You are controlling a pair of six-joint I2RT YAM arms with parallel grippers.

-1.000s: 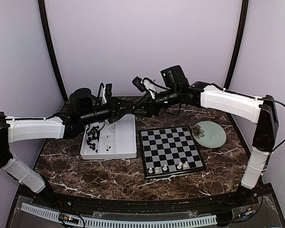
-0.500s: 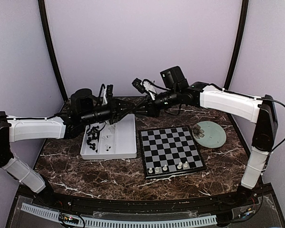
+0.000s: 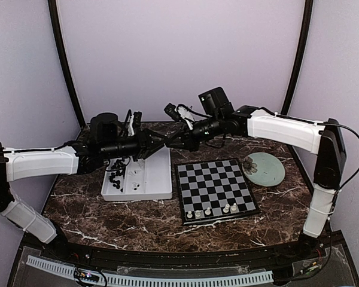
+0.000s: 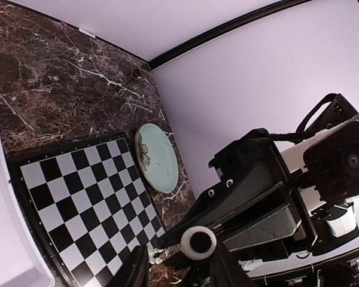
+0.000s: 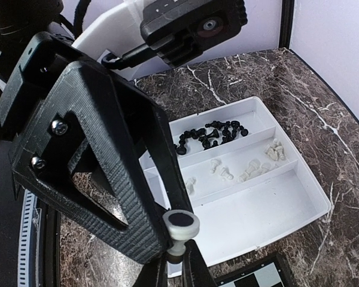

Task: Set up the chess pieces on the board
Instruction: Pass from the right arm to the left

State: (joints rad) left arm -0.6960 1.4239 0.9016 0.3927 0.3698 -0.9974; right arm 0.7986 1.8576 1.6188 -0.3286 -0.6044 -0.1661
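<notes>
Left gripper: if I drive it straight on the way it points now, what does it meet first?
Almost at once the right gripper, which faces it tip to tip, with the small white chess piece that it pinches between them. The exact gap is unclear.

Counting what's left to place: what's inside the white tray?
The tray holds black pieces in one compartment, white pieces in the next. The left gripper covers one end.
</notes>
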